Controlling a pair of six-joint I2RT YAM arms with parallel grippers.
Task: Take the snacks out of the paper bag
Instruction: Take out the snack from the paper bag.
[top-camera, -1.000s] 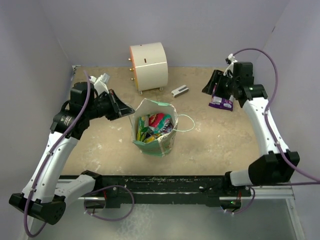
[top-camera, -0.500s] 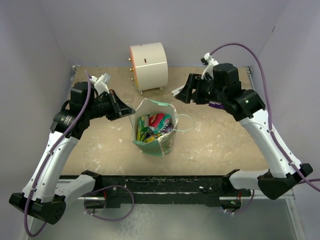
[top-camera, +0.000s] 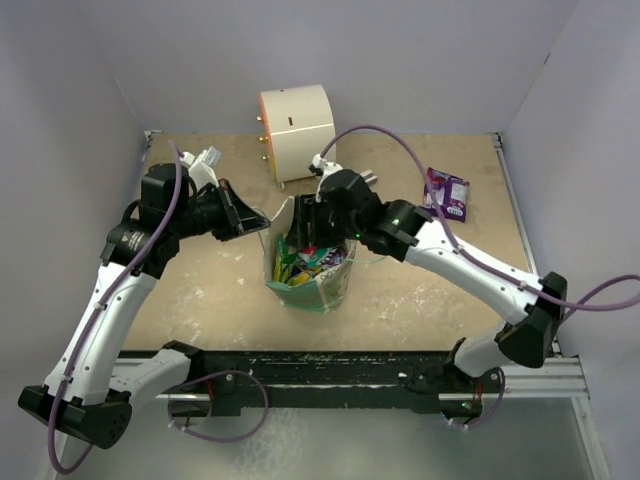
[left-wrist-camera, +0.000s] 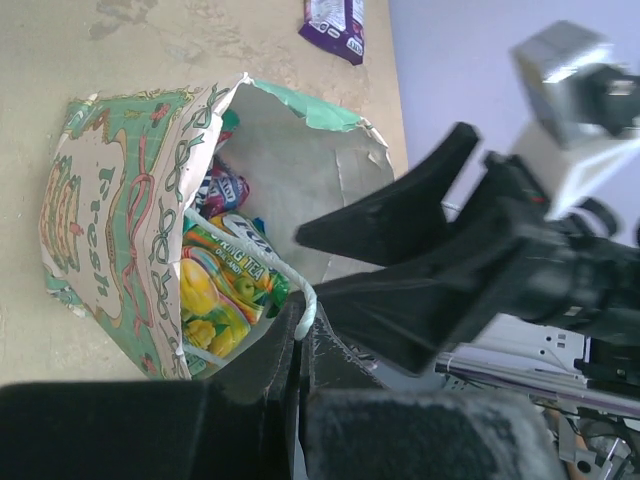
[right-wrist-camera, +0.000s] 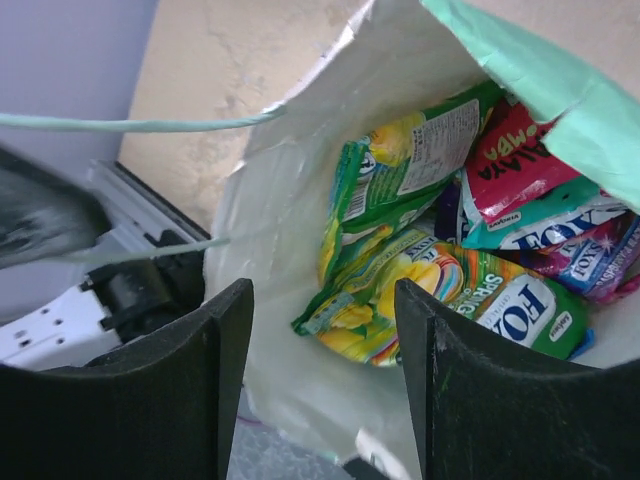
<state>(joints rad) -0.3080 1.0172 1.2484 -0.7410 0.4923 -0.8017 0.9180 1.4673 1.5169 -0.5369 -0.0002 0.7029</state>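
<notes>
The paper bag (top-camera: 308, 270) stands upright near the middle of the counter (top-camera: 430, 285), mouth open to the top, mint-green patterned outside and white inside. The left fingers (top-camera: 258, 224) are at the bag's left rim. In the left wrist view they are pressed together on a white loop handle (left-wrist-camera: 305, 312), holding that side of the mouth open. The right fingers (top-camera: 303, 238) hang over the bag's mouth and point down into it. In the right wrist view they are spread wide, one on each side of the opening, and touch no packet. The snacks (top-camera: 312, 252) lie inside the bag in a loose pile. Two green-and-yellow packets (right-wrist-camera: 400, 170) lie toward the near wall, a red packet (right-wrist-camera: 510, 160) and a teal packet (right-wrist-camera: 540, 228) lie further in, and purple-pink wrappers show at the edge of that view. One purple packet (top-camera: 447, 192) lies flat on the counter, well apart from the bag, toward the far right corner. A white cylinder (top-camera: 296, 130) with an orange rim stands at the far edge of the counter, behind the bag.
</notes>
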